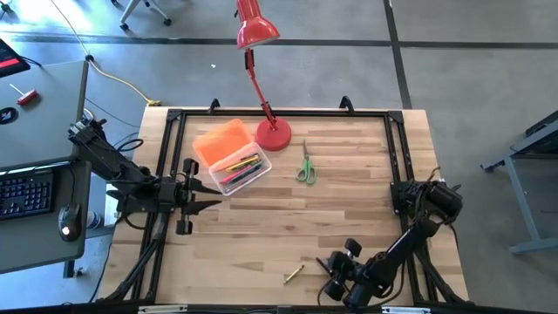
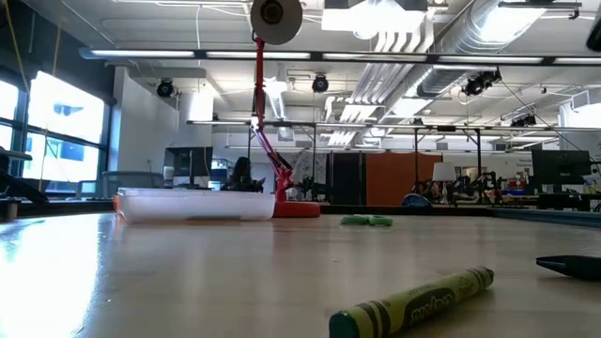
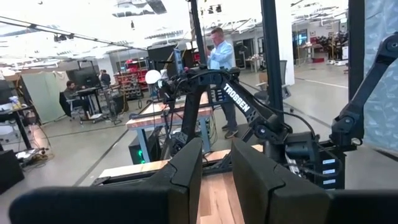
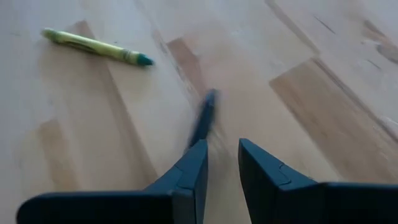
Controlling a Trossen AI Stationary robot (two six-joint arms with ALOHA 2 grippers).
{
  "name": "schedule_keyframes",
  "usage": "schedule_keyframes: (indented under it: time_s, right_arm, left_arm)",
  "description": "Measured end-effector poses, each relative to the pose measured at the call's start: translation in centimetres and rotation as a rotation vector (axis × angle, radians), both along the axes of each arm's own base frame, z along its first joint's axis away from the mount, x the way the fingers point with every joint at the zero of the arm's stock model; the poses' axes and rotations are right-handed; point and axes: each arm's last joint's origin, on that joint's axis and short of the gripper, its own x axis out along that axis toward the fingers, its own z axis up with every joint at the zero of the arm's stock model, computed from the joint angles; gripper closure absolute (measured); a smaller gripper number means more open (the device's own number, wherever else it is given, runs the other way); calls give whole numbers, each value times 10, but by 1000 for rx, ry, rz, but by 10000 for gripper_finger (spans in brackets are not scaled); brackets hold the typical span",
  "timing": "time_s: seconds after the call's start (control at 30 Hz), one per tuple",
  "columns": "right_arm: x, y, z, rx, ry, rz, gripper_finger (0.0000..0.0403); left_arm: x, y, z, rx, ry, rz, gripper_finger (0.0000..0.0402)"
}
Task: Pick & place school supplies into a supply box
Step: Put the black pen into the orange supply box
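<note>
The supply box point(image 1: 241, 171) stands at the far left of the table, clear, with several pens inside and its orange lid point(image 1: 221, 141) open behind it. Green-handled scissors point(image 1: 305, 164) lie flat at mid table. A yellow-green crayon point(image 1: 293, 274) lies near the front edge. My right gripper point(image 4: 222, 149) hovers low at the near right, tilted down, open with nothing between its fingers. A dark pen point(image 4: 204, 118) lies on the wood just beyond one fingertip; whether they touch I cannot tell. My left gripper point(image 3: 216, 152) is held level above the table's left edge, open and empty.
A red desk lamp stands with its round base point(image 1: 273, 133) right beside the box, its arm leaning over the far edge. A black frame point(image 1: 279, 113) runs around the table top. Bare wood lies between the scissors and the crayon. People stand in the room beyond.
</note>
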Motion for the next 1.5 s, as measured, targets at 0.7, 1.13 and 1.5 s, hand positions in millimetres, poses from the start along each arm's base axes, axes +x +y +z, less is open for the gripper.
schedule_keyframes:
  time_s: [0.7,1.13,1.5]
  right_arm:
    - [11,6,5,17,-95,45,334]
    - [16,6,-20,-16,-65,33,334]
    - [27,-5,-35,-29,-19,5,392]
  left_arm:
    - [0,0,0,0,0,1,284]
    - [0,0,0,1,0,1,284]
    - [0,0,0,25,-1,5,284]
